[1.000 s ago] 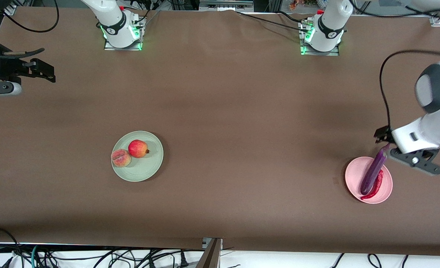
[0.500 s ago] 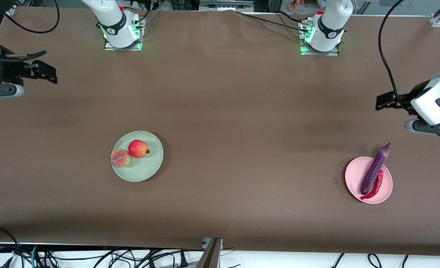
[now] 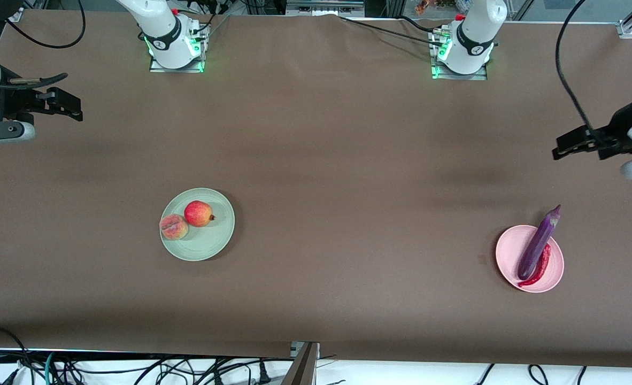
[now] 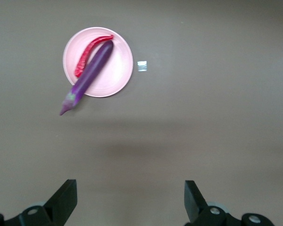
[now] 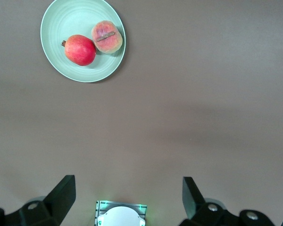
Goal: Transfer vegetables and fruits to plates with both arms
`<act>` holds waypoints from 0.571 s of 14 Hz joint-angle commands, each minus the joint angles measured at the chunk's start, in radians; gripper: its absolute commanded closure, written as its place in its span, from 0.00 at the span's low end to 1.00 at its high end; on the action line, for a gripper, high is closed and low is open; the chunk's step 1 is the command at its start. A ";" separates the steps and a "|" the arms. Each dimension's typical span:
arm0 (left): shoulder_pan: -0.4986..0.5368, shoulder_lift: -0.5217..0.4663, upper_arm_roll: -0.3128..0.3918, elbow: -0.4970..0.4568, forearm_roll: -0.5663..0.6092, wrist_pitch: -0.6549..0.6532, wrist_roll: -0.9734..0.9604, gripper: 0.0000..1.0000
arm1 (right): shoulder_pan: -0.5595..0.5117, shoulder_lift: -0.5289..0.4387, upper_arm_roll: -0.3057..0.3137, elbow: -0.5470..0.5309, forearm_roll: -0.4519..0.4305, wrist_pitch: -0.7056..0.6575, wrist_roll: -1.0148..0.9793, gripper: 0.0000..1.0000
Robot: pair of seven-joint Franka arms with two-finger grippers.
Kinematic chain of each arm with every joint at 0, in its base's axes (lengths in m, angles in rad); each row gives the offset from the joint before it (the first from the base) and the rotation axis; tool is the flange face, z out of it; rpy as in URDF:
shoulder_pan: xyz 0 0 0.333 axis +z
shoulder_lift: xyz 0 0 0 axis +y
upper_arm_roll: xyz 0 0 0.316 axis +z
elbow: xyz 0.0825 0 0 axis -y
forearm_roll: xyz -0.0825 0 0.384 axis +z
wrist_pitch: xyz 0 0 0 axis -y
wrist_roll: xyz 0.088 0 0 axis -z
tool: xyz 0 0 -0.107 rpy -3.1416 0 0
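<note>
Front view shows the left gripper [image 3: 562, 147] raised over bare table at the left arm's end, near that short edge. Its fingers stand wide apart and hold nothing; the left wrist view confirms this, with both black fingertips [image 4: 66, 197] spread over the brown table surface [image 4: 203, 117]. The right gripper [image 3: 72, 109] hangs over the right arm's end of the table, likewise spread and empty, as its fingertips [image 5: 63, 190] show in the right wrist view.

The long glossy purple eggplant [image 3: 538, 246] lies on the round pale pink plate [image 3: 506, 251], toward the left arm's end and nearer the front edge. Its stem end overhangs the rim. The thin curved red chili pepper [image 3: 543, 264] lies touching it on the same plate.

The round pale green plate [image 3: 214, 243] sits toward the right arm's end. It carries the round red pomegranate [image 3: 198, 213] and the fuzzy yellowish-pink peach [image 3: 174, 226], side by side and touching.

Judgement: all four items are on plates, so the transfer appears complete and the step in hand is withdrawal. The next move likely calls only for parking both arms clear of the plates. No further grasp seems required.
</note>
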 commanded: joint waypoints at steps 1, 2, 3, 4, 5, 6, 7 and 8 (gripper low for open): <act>0.008 -0.113 -0.034 -0.135 0.078 0.046 -0.008 0.00 | -0.014 0.007 0.012 0.018 0.013 -0.004 0.007 0.00; 0.011 -0.126 -0.045 -0.155 0.078 0.048 -0.006 0.00 | -0.014 0.007 0.012 0.018 0.015 -0.004 0.007 0.00; 0.013 -0.139 -0.048 -0.167 0.078 0.046 -0.005 0.00 | -0.014 0.007 0.012 0.018 0.015 -0.004 0.007 0.00; 0.021 -0.139 -0.059 -0.169 0.078 0.045 -0.005 0.00 | -0.014 0.005 0.012 0.018 0.015 -0.004 0.008 0.00; 0.051 -0.139 -0.095 -0.169 0.078 0.045 -0.005 0.00 | -0.014 0.007 0.012 0.018 0.015 -0.004 0.008 0.00; 0.059 -0.139 -0.108 -0.167 0.078 0.045 -0.003 0.00 | -0.014 0.007 0.012 0.018 0.015 -0.004 0.008 0.00; 0.058 -0.139 -0.108 -0.164 0.077 0.045 -0.003 0.00 | -0.014 0.007 0.012 0.018 0.015 -0.004 0.008 0.00; 0.057 -0.134 -0.108 -0.166 0.075 0.046 0.007 0.00 | -0.014 0.007 0.012 0.018 0.015 -0.004 0.008 0.00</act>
